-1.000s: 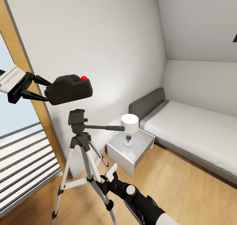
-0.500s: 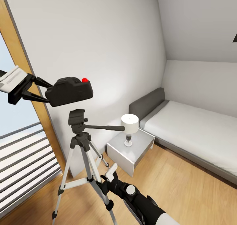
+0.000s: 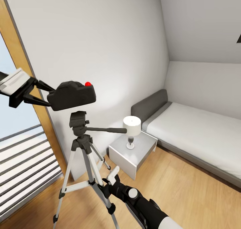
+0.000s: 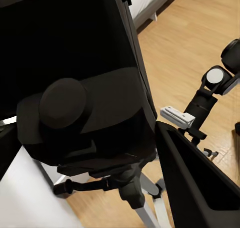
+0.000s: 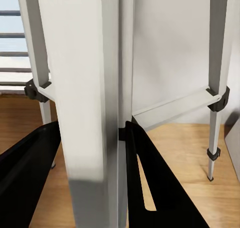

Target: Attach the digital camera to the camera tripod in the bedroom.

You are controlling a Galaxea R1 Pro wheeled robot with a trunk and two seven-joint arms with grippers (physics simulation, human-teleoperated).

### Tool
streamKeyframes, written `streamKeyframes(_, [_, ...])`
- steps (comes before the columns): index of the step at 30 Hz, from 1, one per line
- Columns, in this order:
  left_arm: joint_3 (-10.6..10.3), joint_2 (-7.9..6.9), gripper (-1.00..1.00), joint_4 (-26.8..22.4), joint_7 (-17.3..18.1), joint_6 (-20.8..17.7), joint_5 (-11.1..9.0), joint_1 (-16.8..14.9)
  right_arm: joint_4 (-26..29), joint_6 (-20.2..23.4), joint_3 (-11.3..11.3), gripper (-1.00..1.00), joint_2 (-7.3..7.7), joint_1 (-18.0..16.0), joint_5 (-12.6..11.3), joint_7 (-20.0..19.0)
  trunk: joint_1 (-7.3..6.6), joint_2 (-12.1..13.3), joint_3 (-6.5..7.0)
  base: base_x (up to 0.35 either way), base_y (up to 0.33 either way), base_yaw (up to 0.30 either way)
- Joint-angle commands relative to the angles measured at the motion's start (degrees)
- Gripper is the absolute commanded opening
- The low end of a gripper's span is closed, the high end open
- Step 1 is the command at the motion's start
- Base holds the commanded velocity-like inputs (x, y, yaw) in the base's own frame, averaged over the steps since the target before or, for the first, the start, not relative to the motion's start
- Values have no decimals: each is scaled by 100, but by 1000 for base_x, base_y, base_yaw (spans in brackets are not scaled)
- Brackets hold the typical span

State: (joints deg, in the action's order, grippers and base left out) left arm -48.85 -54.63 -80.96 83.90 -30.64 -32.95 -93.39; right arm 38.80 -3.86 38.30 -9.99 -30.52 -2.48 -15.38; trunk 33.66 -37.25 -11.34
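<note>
The digital camera [image 3: 72, 95], black with a red button on top, hangs just above the black head [image 3: 77, 119] of the camera tripod [image 3: 87, 162], not touching it. My left gripper [image 3: 50, 95] is shut on the camera's left end. In the left wrist view the camera [image 4: 85, 92] lies between the fingers [image 4: 200, 183], with the tripod head [image 4: 127, 185] underneath. My right gripper [image 3: 106, 188] is low down, shut on a silver tripod leg [image 5: 95, 112] that runs between its black fingers [image 5: 155, 188]. The pan handle [image 3: 107, 130] points right.
A grey bedside table [image 3: 144, 145] with a white lamp [image 3: 131, 126] stands right of the tripod, then the grey-framed bed [image 3: 197, 128]. A wood-framed window [image 3: 20, 61] with a railing is at the left. Light wooden floor [image 3: 187, 195] is open at the right.
My left gripper has lowered the camera a little and shifted it slightly right, closer to the tripod head. The right arm and tripod have not moved.
</note>
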Motion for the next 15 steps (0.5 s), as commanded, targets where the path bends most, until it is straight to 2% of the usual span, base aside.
streamKeyframes(1, [-68, -12, -100, -6, -1, -67, -37, -21, -4, -18, 10, -100, -1, -11, -41, -9, 2, -9, -10, 0, 0, 0])
streamKeyframes(7, [-294, 4, -100, -110, -47, -425, -33, -76, -4, -18, 10, -100, -1, -13, -36, -9, 2, -9, -10, 0, 0, 0])
streamKeyframes(15, [-405, -41, -100, -218, -102, -711, -29, -125, -4, -18, 10, -100, -1, -13, -40, -9, 2, -9, -10, 0, 0, 0])
